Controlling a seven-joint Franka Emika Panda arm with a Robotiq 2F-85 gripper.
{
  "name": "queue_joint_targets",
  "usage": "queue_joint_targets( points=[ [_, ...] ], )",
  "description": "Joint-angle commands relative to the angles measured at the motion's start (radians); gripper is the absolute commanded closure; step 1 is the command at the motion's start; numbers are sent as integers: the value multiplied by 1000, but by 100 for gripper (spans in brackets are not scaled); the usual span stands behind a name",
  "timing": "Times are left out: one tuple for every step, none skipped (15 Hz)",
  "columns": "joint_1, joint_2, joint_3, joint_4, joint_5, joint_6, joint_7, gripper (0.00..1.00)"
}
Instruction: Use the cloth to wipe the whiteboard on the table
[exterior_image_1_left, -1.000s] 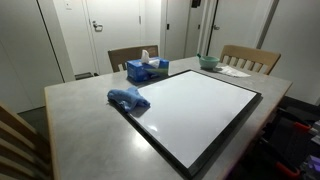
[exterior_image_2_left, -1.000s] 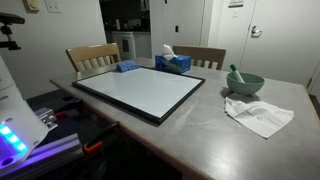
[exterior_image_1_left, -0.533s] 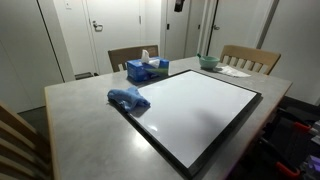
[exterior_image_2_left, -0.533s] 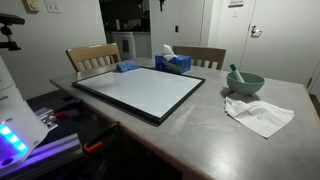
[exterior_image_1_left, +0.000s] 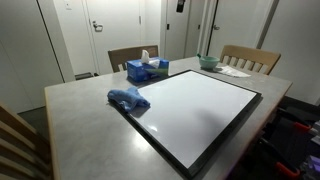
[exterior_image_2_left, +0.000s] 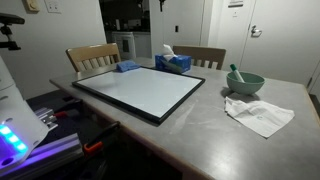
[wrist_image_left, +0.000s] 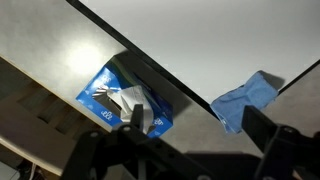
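The cloth (exterior_image_1_left: 127, 98) was draped over the whiteboard (exterior_image_1_left: 195, 105) corner, with bare board stretching beyond it to the surface (exterior_image_1_left: 70, 125) edge. In the wrist view alone, the claw (wrist_image_left: 195, 125) was shown spread wide and empty, above the tissue box (wrist_image_left: 125, 95).

The grey table (exterior_image_1_left: 75, 125) has a matte top with rounded corners and shows in both exterior views (exterior_image_2_left: 195, 135). A large whiteboard (exterior_image_1_left: 195, 108) with a thin black frame lies flat on it, taking up much of the top and reaching close to one long edge. The blue cloth (exterior_image_1_left: 127, 98) sits bunched at one corner of the board, over the frame and partly on the bare tabletop. Just beside the board's far edge stands a blue tissue box (exterior_image_1_left: 147, 69) with a white tissue sticking up. Well apart from the board, near another corner of the table, a green bowl (exterior_image_2_left: 245, 83) stands, and a white paper napkin lies just beside it.
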Motion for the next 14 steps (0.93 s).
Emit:
queue_joint_targets(
  points=[
    [19, 42, 33, 25, -61, -30, 48, 0],
    [31, 51, 46, 18, -76, -25, 72, 0],
    [41, 62, 59, 15, -77, -18, 91, 0],
    [53, 76, 76, 9, -71, -10, 119, 0],
    [64, 92, 90, 6, -70, -10, 152, 0],
    [75, 108, 103, -1, -66, 4, 186, 0],
    [84, 122, 112, -7, -63, 14, 221, 0],
    [93, 139, 119, -20, -59, 44, 268, 0],
    [99, 154, 124, -28, -53, 75, 311, 0],
    [106, 174, 127, -33, -48, 111, 361, 0],
    [114, 198, 126, -36, -52, 156, 414, 0],
    [121, 225, 123, -32, -59, 200, 461, 0],
    [125, 255, 121, -22, -60, 240, 495, 0],
    [129, 287, 120, -4, -63, 282, 520, 0]
  ],
)
